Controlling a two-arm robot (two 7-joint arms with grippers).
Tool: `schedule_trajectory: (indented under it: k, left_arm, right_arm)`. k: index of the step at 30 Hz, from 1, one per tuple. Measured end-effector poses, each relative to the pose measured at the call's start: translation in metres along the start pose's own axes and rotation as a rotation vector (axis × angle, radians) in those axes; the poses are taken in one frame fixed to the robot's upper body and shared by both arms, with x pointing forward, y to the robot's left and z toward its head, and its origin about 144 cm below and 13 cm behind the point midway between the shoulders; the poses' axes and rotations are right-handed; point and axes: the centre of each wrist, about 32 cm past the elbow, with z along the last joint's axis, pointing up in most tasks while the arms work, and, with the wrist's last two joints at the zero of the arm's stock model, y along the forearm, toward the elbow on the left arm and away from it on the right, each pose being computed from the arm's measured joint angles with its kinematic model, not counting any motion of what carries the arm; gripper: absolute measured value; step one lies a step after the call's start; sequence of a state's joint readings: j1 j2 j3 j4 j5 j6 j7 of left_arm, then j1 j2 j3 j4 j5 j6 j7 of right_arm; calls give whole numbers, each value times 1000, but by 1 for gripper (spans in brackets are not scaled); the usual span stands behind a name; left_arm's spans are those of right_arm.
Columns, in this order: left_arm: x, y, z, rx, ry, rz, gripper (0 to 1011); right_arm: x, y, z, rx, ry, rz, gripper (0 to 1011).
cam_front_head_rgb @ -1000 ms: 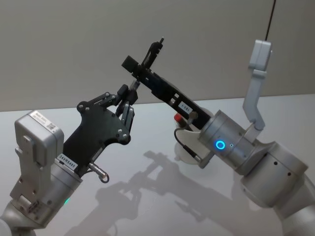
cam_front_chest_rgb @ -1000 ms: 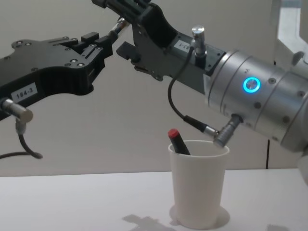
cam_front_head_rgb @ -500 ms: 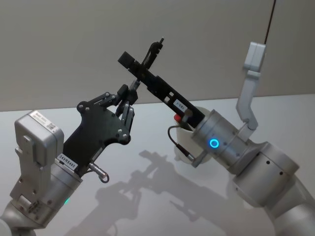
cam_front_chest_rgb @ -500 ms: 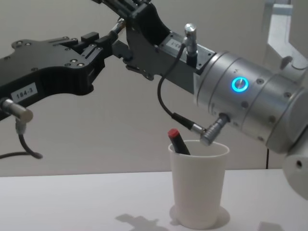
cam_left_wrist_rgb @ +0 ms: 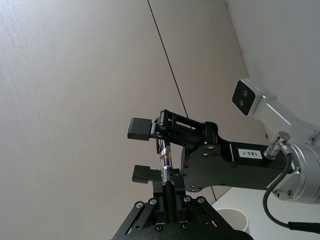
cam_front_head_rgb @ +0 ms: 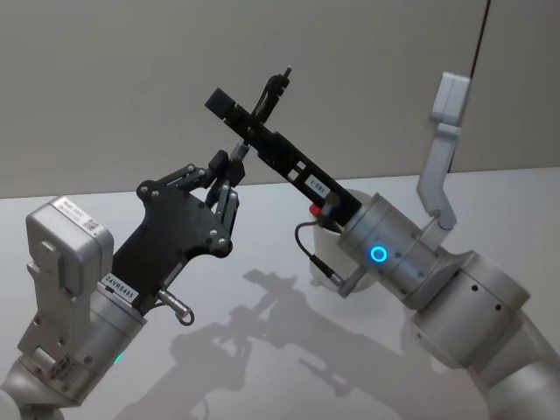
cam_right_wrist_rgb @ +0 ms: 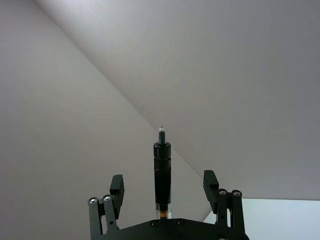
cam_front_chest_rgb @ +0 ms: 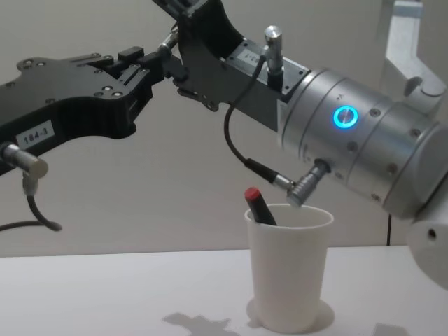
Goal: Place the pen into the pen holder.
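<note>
**Pen raised between two grippers, not yet over the cup**

The pen (cam_left_wrist_rgb: 165, 162) is in the air, well above the table (cam_front_chest_rgb: 105, 294) and apart from the pen holder (cam_front_chest_rgb: 288, 269). It does not touch the cup at all. The left gripper (cam_left_wrist_rgb: 168, 194) has it clenched at the lower end of the barrel, with the two fingers pressed close together. The upper part of the pen stands free beyond them. This grip looks chosen on purpose, because it leaves a bare length of barrel for the other arm to take.

The right gripper (cam_right_wrist_rgb: 163, 176) has its fingers spread, one on each side of the free upper part. In the right wrist view there is a clear gap between the pen and each finger, so it grasps nothing. The pen sits about in the middle of the opening, which should let the fingers close evenly on it.

This appears to be a handover from the left arm to the right one. The reason is probably the position of the cup: it stands upright on the table under the right forearm, on that arm's side. Inside it a red-capped marker (cam_front_chest_rgb: 257, 204) leans against the rim. Most of the opening is free for the pen, but the marker may be in the way if the pen comes down on that side.
</note>
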State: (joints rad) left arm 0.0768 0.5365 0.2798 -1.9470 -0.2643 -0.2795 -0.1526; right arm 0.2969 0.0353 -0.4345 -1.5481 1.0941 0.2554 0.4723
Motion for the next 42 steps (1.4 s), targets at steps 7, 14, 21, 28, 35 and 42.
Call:
schedule_trajectory:
  k: [7, 14, 21, 28, 35, 42]
  left_arm:
    - [0, 0, 0, 0, 0, 0, 121]
    - [0, 0, 0, 0, 0, 0, 121]
    - [0, 0, 0, 0, 0, 0, 121]
    - [0, 0, 0, 0, 0, 0, 121]
    - [0, 0, 0, 0, 0, 0, 121]
    - [0, 0, 0, 0, 0, 0, 121]
  right_arm:
    - [-1, -2, 1, -2, -7, -2, 1002]
    - [-1, -4, 2, -3, -12, -3, 1002]
    - [-2, -4, 2, -4, -15, -3, 890]
    - [-2, -5, 3, -5, -16, -3, 689]
    - [-2, -5, 3, -6, -17, -4, 476]
    - [-2, -5, 3, -6, -18, -4, 224]
